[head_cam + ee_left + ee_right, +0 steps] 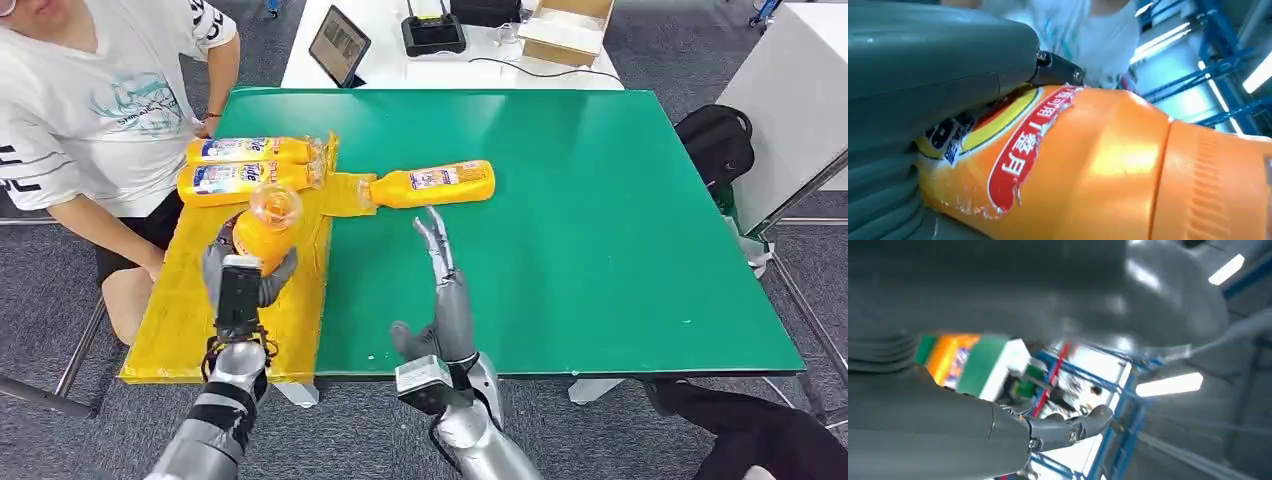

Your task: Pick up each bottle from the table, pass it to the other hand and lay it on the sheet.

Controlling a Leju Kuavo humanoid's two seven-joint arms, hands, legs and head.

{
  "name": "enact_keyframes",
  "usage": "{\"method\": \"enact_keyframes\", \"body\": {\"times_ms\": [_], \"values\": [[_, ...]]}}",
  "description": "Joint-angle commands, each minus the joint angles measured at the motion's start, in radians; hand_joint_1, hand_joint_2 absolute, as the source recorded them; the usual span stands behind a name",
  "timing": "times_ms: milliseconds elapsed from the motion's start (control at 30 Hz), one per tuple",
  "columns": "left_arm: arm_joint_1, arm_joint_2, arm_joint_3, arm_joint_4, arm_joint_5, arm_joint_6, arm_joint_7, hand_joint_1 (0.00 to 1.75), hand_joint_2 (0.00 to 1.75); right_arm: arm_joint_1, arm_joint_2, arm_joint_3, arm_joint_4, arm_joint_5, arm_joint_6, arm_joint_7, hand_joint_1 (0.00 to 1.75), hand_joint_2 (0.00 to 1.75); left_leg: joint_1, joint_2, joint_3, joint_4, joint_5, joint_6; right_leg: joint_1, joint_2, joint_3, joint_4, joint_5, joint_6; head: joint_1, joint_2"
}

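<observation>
**A:** Head view first, nearest thing? Left hand (245,272), low on the left, grasping an orange bottle (265,228) held up over the yellow sheet (180,320), clear cap end facing the camera.

**B:** Right hand?

**A:** Right hand (440,285) released, fingers straight and apart, holding nothing, above the green tabletop (600,250) just right of the sheet's edge.

**B:** Other bottles?

**A:** Two bottles (250,165) lie side by side on the far end of the sheet, touching. Another, the lone bottle (430,185), lies on its side on the tabletop, its narrow end at the sheet's far right corner.

**B:** Anything else?

**A:** Person in white shirt (90,110) seated at the left, beside the sheet. White desk (400,65) beyond, carrying a tablet (338,45), a black router (432,32) and a cardboard box (565,28). Black backpack (715,140) on the floor to the right.

**B:** Left wrist view?

**A:** Close-up: grey thumb pressed on the held bottle's label, red and yellow print, ribbed orange section toward the far end. White shirt behind it.

**B:** Right wrist view?

**A:** Blurred. Grey hand parts, dark fingers (1068,430) extended with nothing in them. Slice of green tabletop and orange label past the hand.
</observation>
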Motion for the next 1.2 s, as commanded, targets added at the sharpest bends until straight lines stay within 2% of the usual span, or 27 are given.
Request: {"method": "enact_keyframes", "body": {"times_ms": [33,67,100,267,300,367,433,467,700,800,833,867,900,1100,1133,1200], "values": [[-0.126,0.072,0.115,0.252,-0.378,0.037,0.102,1.75,1.75,-0.01,-0.046,0.026,-0.05,-0.019,-0.015,-0.017,0.0,0.0,0.001,0.002,0.006,-0.001,-0.002,0.001,0.002,0.001,0.005,-0.002,-0.001,-0.003,0.001,0.0],[-0.136,0.074,0.158,0.265,-0.585,0.037,0.161,1.75,1.75,-0.018,-0.046,0.031,-0.046,-0.028,-0.015,-0.028,0.0,0.0,0.0,0.001,0.007,-0.001,-0.002,0.002,0.001,0.0,0.007,-0.001,-0.002,-0.004,0.0,0.0],[-0.163,0.102,0.136,0.332,-0.723,0.037,0.228,1.75,1.75,-0.025,-0.046,0.037,-0.043,-0.031,-0.013,-0.034,0.0,0.0,0.0,0.001,0.003,-0.001,-0.001,0.001,0.001,0.0,0.003,-0.001,-0.001,-0.002,0.0,0.0],[-0.267,0.184,0.001,0.603,-1.002,-0.007,0.379,1.75,1.75,-0.044,-0.047,0.065,-0.033,-0.04,-0.008,-0.041,0.0,0.0,0.0,0.002,0.005,-0.001,-0.001,0.001,0.001,0.001,0.004,0.0,-0.001,-0.003,0.001,0.0],[-0.269,0.185,-0.001,0.609,-1.001,-0.018,0.38,1.75,1.75,-0.045,-0.05,0.07,-0.032,-0.042,-0.006,-0.039,0.0,0.0,0.001,0.003,0.005,-0.001,-0.001,0.001,0.001,0.001,0.004,0.0,0.0,-0.003,0.0,0.0],[-0.286,0.193,-0.049,0.644,-1.062,-0.177,0.438,1.75,1.75,-0.041,-0.05,0.07,-0.019,-0.049,-0.001,-0.034,0.0,0.0,0.001,0.003,0.006,-0.001,-0.001,0.001,0.002,0.002,0.005,-0.001,-0.001,-0.004,0.001,0.0],[-0.286,0.193,-0.049,0.644,-1.062,-0.177,0.438,1.75,1.75,-0.041,-0.05,0.07,-0.019,-0.049,-0.001,-0.034,0.0,0.0,0.001,0.002,0.005,-0.001,-0.002,0.001,0.001,0.001,0.004,0.0,-0.001,-0.003,0.0,0.0],[-0.299,0.189,-0.053,0.654,-1.066,-0.293,0.462,1.75,1.75,-0.037,-0.046,0.064,-0.016,-0.058,0.006,-0.029,0.0,0.0,0.001,0.001,0.003,0.0,-0.001,0.001,0.001,0.0,0.002,0.0,-0.001,-0.002,0.0,0.0],[-0.302,0.182,-0.022,0.654,-1.029,-0.335,0.46,1.75,1.75,-0.035,-0.044,0.068,-0.014,-0.059,0.012,-0.026,0.0,0.0,0.0,0.0,0.004,-0.001,-0.001,0.001,0.001,-0.001,0.005,0.0,-0.001,-0.002,0.001,0.0],[-0.311,0.172,0.037,0.646,-0.962,-0.398,0.455,1.75,1.75,-0.029,-0.043,0.068,-0.011,-0.056,0.023,-0.012,0.0,0.0,0.0,0.002,0.008,-0.001,-0.001,0.001,0.001,0.001,0.008,-0.001,-0.001,-0.003,0.0,0.0],[-0.314,0.169,0.044,0.647,-0.953,-0.408,0.454,1.15,1.75,-0.028,-0.042,0.068,-0.011,-0.056,0.024,-0.011,0.0,0.0,0.0,0.002,0.008,-0.001,-0.001,0.001,0.0,0.001,0.007,-0.001,0.0,-0.002,0.001,0.0],[-0.317,0.163,0.072,0.648,-0.921,-0.427,0.447,0.24,1.75,-0.028,-0.042,0.067,-0.01,-0.055,0.026,-0.009,0.0,0.0,0.0,0.002,0.009,-0.002,0.0,0.001,0.001,0.001,0.008,-0.002,0.0,-0.004,0.001,0.0],[-0.318,0.158,0.091,0.644,-0.898,-0.435,0.438,0.0,1.75,-0.027,-0.041,0.068,-0.008,-0.054,0.031,-0.005,0.0,0.0,0.0,0.001,0.008,-0.001,0.0,0.001,0.0,0.0,0.008,-0.001,0.0,-0.002,0.001,0.0],[-0.322,0.135,0.175,0.638,-0.787,-0.517,0.388,0.0,1.75,-0.03,-0.035,0.064,0.016,-0.055,0.051,0.007,0.0,0.0,0.0,0.002,0.011,-0.002,0.0,0.001,0.001,0.0,0.01,-0.002,0.0,-0.003,0.0,0.0],[-0.322,0.134,0.176,0.638,-0.785,-0.52,0.386,0.0,0.0,-0.03,-0.035,0.064,0.017,-0.055,0.051,0.007,0.0,0.0,0.0,0.001,0.01,-0.002,0.0,0.001,0.001,-0.001,0.01,-0.001,0.0,-0.003,0.0,0.0],[-0.32,0.127,0.199,0.633,-0.749,-0.548,0.366,0.0,0.0,-0.035,-0.033,0.063,0.033,-0.056,0.063,0.01,0.0,0.0,0.0,0.001,0.01,-0.002,0.0,0.001,0.0,-0.001,0.01,-0.001,0.0,-0.003,0.0,0.0]]}}
